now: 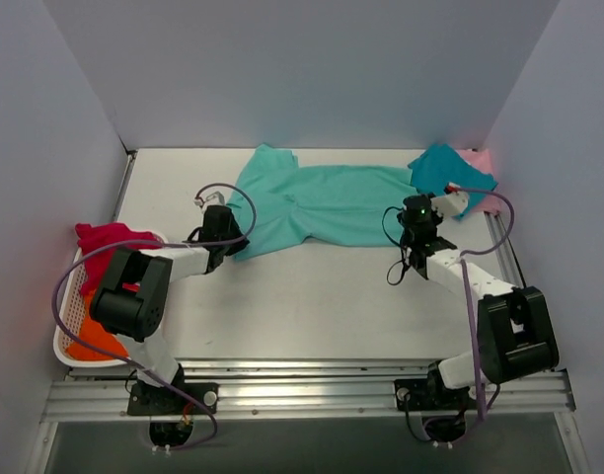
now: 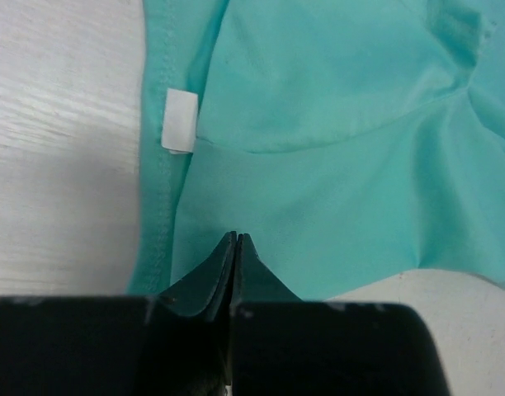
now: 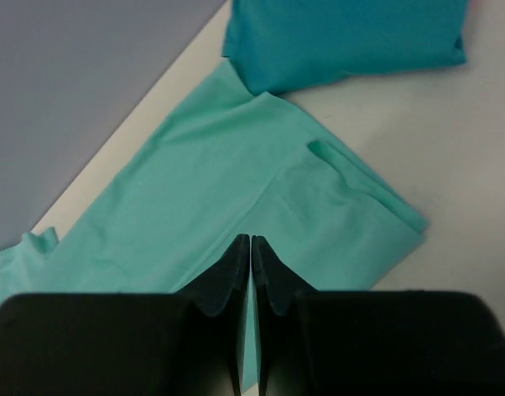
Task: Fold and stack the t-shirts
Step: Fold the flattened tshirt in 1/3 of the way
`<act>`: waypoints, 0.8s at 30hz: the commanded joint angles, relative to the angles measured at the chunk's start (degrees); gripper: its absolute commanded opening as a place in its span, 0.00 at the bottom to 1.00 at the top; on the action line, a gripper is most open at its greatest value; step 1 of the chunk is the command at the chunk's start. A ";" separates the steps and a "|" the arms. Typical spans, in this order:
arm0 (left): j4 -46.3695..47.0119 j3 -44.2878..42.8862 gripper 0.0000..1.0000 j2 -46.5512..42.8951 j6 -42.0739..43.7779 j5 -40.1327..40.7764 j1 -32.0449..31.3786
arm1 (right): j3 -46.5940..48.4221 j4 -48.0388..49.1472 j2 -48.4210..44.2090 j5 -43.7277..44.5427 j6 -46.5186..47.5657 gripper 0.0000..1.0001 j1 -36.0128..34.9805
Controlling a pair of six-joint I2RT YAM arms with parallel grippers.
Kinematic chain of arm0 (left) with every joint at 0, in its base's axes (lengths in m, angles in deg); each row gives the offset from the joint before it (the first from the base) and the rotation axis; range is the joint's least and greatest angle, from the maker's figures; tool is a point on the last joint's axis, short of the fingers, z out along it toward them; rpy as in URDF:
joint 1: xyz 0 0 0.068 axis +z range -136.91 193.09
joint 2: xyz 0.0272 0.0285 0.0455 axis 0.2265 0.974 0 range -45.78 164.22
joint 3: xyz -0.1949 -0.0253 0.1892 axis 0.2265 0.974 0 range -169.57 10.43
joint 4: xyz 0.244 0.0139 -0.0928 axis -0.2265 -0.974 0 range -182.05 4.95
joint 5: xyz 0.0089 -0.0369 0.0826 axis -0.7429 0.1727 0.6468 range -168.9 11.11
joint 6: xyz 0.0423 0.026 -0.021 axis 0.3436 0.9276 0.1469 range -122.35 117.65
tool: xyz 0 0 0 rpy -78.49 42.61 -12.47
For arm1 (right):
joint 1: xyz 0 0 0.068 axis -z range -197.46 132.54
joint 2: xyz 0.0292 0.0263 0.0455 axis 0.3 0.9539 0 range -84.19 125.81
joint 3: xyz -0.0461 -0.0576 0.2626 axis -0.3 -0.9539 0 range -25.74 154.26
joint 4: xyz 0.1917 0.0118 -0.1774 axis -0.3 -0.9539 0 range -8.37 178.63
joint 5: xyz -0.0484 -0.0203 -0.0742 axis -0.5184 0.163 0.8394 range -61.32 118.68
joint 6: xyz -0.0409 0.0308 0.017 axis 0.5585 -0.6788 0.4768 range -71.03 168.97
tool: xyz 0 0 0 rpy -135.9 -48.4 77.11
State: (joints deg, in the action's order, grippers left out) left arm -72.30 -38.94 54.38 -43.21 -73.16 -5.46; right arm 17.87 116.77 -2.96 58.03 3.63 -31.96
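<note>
Two shut grippers at a mint shirt spread over the far table.

The left gripper has its black, wedge-shaped fingers pressed together at the mint shirt's stitched near-left hem. The right gripper is likewise closed over the shirt's right end. Whether either pinches cloth is unclear. The shirt is smooth, creased knit with a small white tag. A folded teal shirt touches its far-right end and hides most of a pink shirt. At left, a red shirt drapes over a white mesh basket; the orange shirt inside is partly behind the arm. The table is pale and faintly grained, with plain greyish walls on three sides.
</note>
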 commanded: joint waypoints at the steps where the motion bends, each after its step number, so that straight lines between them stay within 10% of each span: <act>1: 4.21 -3.01 0.02 2.93 -0.09 -2.92 -1.58 | -0.82 -0.19 0.32 3.72 -2.91 0.00 4.20; 15: 4.56 -5.22 0.02 6.89 -0.45 -3.98 -1.85 | 4.54 2.10 25.46 -16.05 -6.43 0.00 11.94; 24: -5.54 -0.92 0.02 1.18 -0.18 3.22 -0.53 | 4.65 -14.77 22.75 -12.81 -14.77 0.00 16.78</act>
State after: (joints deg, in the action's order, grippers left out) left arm -72.50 -41.78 59.10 -43.80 -74.05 -6.94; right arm 24.12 114.57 21.41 43.75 -7.15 -17.84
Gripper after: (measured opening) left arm 0.031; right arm 0.001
